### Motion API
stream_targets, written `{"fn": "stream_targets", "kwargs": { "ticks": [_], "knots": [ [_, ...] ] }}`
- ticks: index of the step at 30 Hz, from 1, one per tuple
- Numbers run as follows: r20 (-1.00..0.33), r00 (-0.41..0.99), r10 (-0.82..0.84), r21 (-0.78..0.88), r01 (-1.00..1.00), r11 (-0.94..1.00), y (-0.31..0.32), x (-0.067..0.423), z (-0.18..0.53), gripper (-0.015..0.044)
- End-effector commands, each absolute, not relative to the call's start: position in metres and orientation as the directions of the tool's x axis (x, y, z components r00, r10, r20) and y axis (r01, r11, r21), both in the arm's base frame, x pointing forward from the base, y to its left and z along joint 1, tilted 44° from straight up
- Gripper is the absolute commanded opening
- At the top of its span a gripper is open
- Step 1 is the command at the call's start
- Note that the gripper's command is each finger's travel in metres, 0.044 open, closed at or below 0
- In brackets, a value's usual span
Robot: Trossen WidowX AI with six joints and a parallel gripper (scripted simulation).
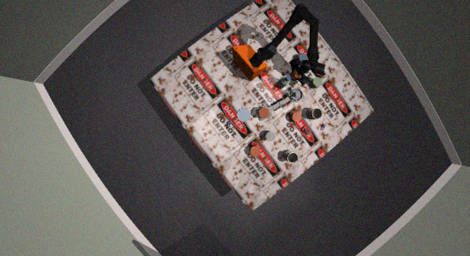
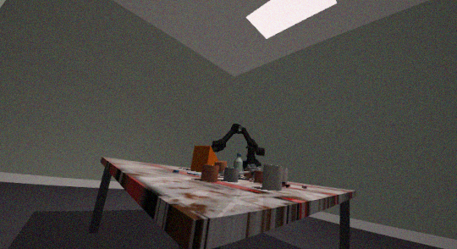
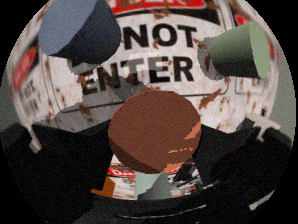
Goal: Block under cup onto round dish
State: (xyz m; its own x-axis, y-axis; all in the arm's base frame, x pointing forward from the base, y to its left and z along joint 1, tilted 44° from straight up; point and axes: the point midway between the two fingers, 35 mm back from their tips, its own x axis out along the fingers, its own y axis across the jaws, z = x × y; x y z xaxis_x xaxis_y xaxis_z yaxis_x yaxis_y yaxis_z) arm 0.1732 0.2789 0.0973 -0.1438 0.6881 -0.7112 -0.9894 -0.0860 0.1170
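Observation:
My gripper [image 3: 152, 119] [image 1: 300, 71] is shut on a brown cup [image 3: 154, 129], which fills the middle of the wrist view, flat base toward the camera, above the "DO NOT ENTER" table top. In the overhead view the small balance beam [image 1: 278, 105] lies in mid table. A matching brown cup [image 1: 263, 112] stands on its left end, and a small grey thing [image 1: 296, 94] sits at its right end. A pale blue round dish [image 1: 244, 114] lies just left of the balance. The gripper is to the upper right of the balance, well away from the dish.
A blue-grey cup [image 3: 80, 23] [image 1: 303, 57] and a green cup [image 3: 240, 50] [image 1: 317, 82] stand close on either side of the gripper. An orange box [image 1: 248, 61] [image 2: 203, 157] sits by the arm's base. Other brown cups [image 1: 297, 117] and grey cylinders [image 1: 311, 113] dot the table's near half.

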Motion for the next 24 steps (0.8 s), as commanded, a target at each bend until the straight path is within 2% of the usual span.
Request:
{"fn": "stream_targets", "kwargs": {
  "ticks": [1, 4, 7, 12, 19, 24],
  "knots": [
    [-0.711, -0.144, 0.688, 0.116, -0.989, -0.087, 0.279, 0.173, 0.098, 0.0368],
    [-0.713, -0.142, 0.687, 0.115, -0.99, -0.086, 0.271, 0.176, 0.106, 0.044],
    [-0.714, -0.136, 0.687, 0.112, -0.991, -0.079, 0.244, 0.182, 0.134, 0.044],
    [-0.714, -0.135, 0.687, 0.111, -0.991, -0.079, 0.242, 0.182, 0.136, 0.044],
    [-0.723, -0.077, 0.686, 0.115, -0.993, 0.01, 0.225, 0.217, 0.133, 0.026],
    [-0.743, -0.062, 0.666, 0.176, -0.979, 0.105, 0.204, 0.249, 0.127, 0.026]
  ]
}}
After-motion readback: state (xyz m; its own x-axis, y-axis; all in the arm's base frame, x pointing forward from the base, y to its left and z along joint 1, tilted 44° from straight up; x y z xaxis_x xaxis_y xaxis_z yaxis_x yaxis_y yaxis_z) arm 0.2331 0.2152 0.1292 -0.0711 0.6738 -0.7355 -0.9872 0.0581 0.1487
